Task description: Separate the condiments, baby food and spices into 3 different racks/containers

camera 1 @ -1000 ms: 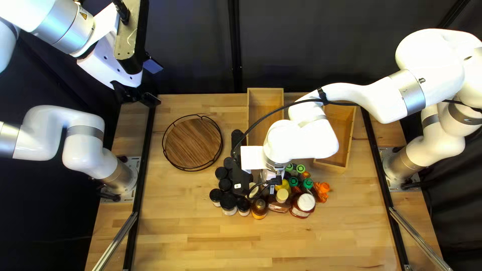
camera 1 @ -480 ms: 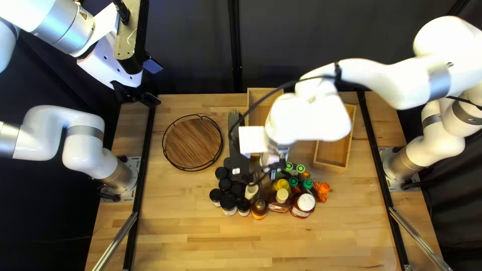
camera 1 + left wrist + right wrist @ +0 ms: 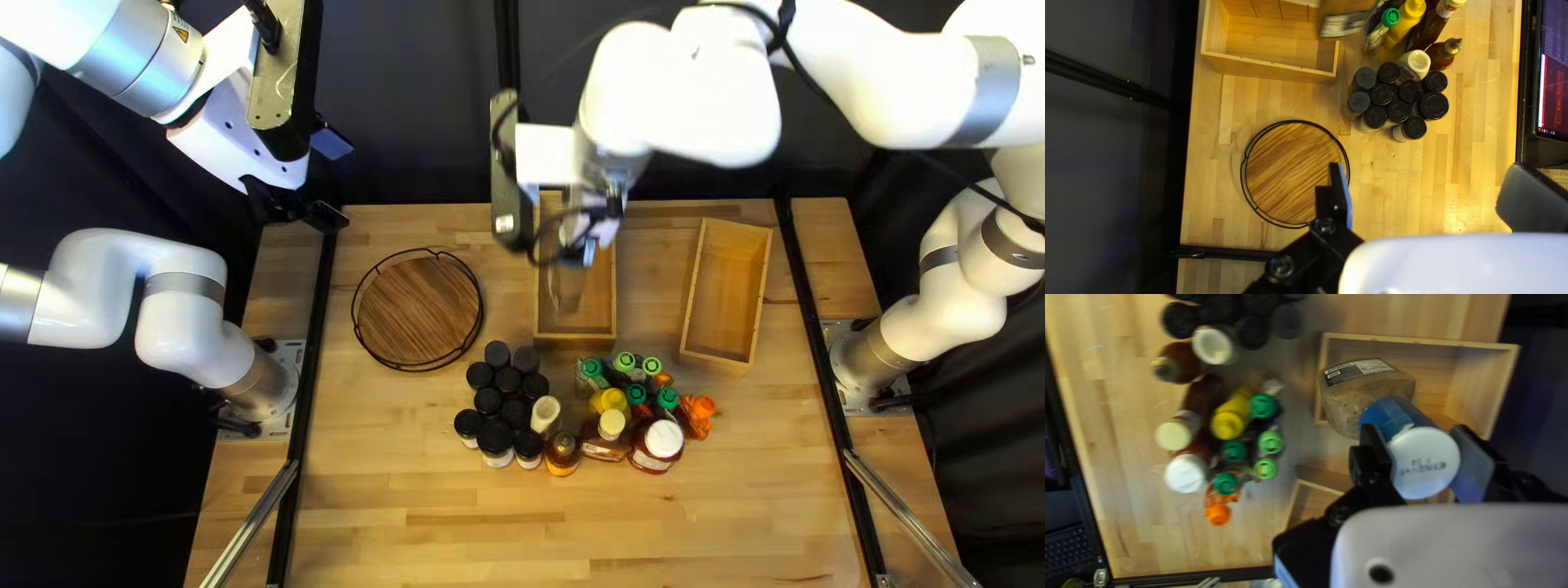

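Well, on the surface (image 3: 697,523), black-lidded jars (image 3: 506,381) stand bunched, and right up against them come the cream-topped bottle (image 3: 545,412) and the nozzle bottle (image 3: 563,452). Next to those, a yellow bottle (image 3: 615,403), green-capped bottles (image 3: 638,394), a white-lidded bottle (image 3: 662,439) and an orange-capped bottle (image 3: 700,408) crowd together, leaving little room between them. Beyond the pack are the middle box (image 3: 593,299) and, to its right in the top left view, the slanted box (image 3: 727,294); the round tray (image 3: 419,310) lies on the other side. A screen (image 3: 1551,81) and a keyboard (image 3: 1067,544) show past the surface's edge.

The right gripper (image 3: 582,248) has its jaws pinching the blue-banded bottle (image 3: 1396,422) near its white lid, one on each side. That bottle, full of something brown and speckled, is over the middle box, tilted in the right wrist view; its height above the box I can't tell. The left gripper (image 3: 329,180) hangs off beyond the tray, jaws spread wide with nothing between them.

A dark-and-white label sits on the held bottle's body, and dark print marks its lid.
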Tool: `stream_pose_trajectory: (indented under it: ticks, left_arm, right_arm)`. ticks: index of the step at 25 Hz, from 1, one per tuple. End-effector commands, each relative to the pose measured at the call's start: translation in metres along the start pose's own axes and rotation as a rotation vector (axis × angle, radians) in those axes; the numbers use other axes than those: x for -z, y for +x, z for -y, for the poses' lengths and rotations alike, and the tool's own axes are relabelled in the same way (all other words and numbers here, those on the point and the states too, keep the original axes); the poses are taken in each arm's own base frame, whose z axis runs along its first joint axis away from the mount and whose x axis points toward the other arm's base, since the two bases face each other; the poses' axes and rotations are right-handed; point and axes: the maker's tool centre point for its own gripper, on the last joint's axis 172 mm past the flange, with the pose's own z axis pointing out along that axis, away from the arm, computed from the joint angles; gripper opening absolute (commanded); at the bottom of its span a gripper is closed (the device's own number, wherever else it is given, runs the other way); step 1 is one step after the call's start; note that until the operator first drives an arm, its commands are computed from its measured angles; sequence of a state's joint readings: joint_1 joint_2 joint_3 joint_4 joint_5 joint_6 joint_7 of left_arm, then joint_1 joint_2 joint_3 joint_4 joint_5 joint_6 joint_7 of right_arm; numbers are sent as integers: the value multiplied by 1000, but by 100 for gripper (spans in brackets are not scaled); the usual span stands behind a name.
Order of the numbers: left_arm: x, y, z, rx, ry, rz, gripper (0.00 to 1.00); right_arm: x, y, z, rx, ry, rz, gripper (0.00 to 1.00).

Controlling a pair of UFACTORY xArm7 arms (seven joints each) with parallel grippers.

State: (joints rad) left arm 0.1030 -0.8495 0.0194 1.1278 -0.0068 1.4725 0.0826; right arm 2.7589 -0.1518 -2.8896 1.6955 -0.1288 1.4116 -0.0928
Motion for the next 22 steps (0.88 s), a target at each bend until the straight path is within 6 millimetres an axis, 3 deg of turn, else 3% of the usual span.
stream_pose_trajectory:
  ticks: [1,8,22]
  left_arm:
    - [0,0,0,0,0,0,100]
    - [0,0,0,0,0,0,100]
    - [0,0,0,0,0,0,100]
  right_arm:
    - [-27,-15,-45,-50,1,5,0]
    - [-66,-32,-71,-73,-3,17,0]
    - [-112,-63,-107,-162,-42,43,0]
